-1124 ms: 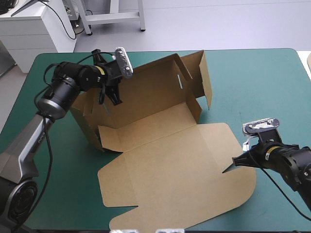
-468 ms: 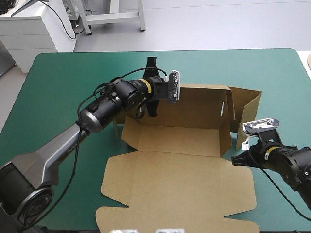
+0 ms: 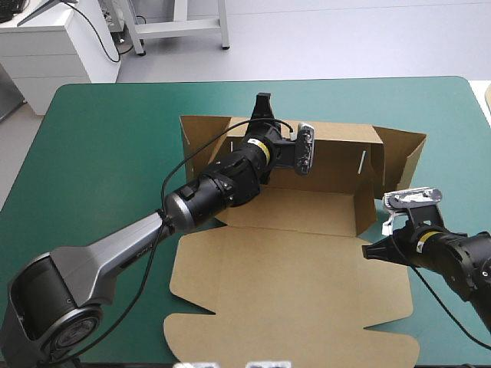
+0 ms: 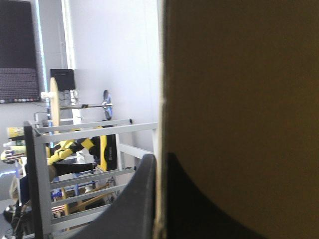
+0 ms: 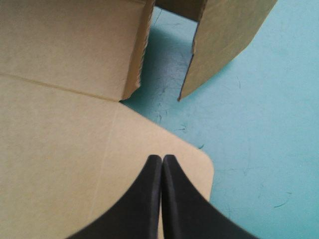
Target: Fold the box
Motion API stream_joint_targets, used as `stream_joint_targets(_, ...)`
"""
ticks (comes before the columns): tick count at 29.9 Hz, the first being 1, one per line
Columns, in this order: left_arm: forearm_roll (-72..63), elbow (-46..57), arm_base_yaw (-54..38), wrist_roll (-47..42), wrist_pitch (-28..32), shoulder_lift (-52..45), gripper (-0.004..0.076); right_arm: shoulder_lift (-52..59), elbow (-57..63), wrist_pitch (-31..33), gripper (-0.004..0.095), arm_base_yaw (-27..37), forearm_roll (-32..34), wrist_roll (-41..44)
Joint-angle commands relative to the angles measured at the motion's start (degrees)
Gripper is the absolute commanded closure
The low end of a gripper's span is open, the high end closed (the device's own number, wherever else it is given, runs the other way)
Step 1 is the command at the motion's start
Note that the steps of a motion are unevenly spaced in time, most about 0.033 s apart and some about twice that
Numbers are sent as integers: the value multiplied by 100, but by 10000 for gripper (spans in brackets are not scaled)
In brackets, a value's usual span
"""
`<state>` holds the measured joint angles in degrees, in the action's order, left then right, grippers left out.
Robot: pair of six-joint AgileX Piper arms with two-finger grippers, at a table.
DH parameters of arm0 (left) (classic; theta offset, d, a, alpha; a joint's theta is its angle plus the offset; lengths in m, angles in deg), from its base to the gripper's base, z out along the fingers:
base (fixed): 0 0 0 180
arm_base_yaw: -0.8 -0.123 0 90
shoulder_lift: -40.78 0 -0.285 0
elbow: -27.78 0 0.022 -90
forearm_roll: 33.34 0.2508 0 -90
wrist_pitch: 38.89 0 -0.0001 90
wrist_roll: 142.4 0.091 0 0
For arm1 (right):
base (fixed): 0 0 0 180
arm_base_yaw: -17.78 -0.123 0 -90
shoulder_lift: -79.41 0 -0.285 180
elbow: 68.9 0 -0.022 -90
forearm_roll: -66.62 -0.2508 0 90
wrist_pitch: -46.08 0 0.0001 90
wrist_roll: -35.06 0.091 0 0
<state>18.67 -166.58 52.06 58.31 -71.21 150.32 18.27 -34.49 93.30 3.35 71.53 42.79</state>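
Observation:
The brown box [image 3: 307,284] lies in mid-table with its back wall [image 3: 337,157] raised and its lid flat toward the front edge. My left gripper [image 3: 263,103] reaches over the top edge of that wall. In the left wrist view the left gripper [image 4: 158,155] is shut on the box [image 4: 239,74], one finger on each face of the board. My right gripper [image 3: 367,251] is shut, its tip over the lid's right rounded corner. The right wrist view shows the right gripper [image 5: 162,157] above the lid [image 5: 60,149], with a side flap [image 5: 229,35] standing ahead of it.
The teal-green cover [image 3: 100,130] shows in wide strips left of the box and along the right edge [image 5: 249,124]. A loose end flap [image 3: 403,157] juts out at the box's far right corner, close to my right arm.
My left gripper has swung right with the back wall, turning the whole box until it lies square to the table's front edge. The right gripper has stayed put.

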Motion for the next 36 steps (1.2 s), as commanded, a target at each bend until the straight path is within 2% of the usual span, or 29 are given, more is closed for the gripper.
stream_joint_targets(1, 1233, 17, 174, -968, 314, -282, 732, 56, -362, -192, 929, 40, 43, 69)
stream_joint_targets(5, 1431, 266, 239, -1233, 296, -282, 731, 34, -841, -56, 929, 40, 72, 119)
stream_joint_targets(10, 1460, 525, 247, -1461, 454, -282, 732, -165, -1470, 23, 929, 40, 527, 607)
stream_joint_targets(13, 1812, 823, 247, -1601, 550, -282, 732, -383, -1834, 91, 929, 40, 552, 607)
stream_joint_targets(16, 2702, 1195, 247, -2319, 523, -282, 732, -683, -2294, 209, 929, 40, 582, 607)
stream_joint_targets(19, 3412, 1521, 247, -3072, 371, -282, 732, -1029, -2769, 315, 929, 40, 891, 837)
stream_joint_targets(22, 3760, 1725, 247, -3453, 287, -282, 732, -1408, -3263, 363, 929, 40, 1329, 1130)
stream_joint_targets(25, 3689, 1751, 247, -3455, 239, -282, 731, -1889, -3814, 487, 929, 239, 1544, 1242)
stream_joint_targets(27, 3732, 1751, 247, -3455, 239, -282, 731, -2197, -4113, 524, 929, 522, 1331, 1148)
stream_joint_targets(32, 3732, 1751, 247, -3455, 259, -282, 731, -2900, -4720, 523, 929, 1410, -491, -134)
stream_joint_targets(36, 3732, 1751, 247, -3476, 311, -282, 731, -3343, -4956, 523, 929, 1843, -1279, -650)
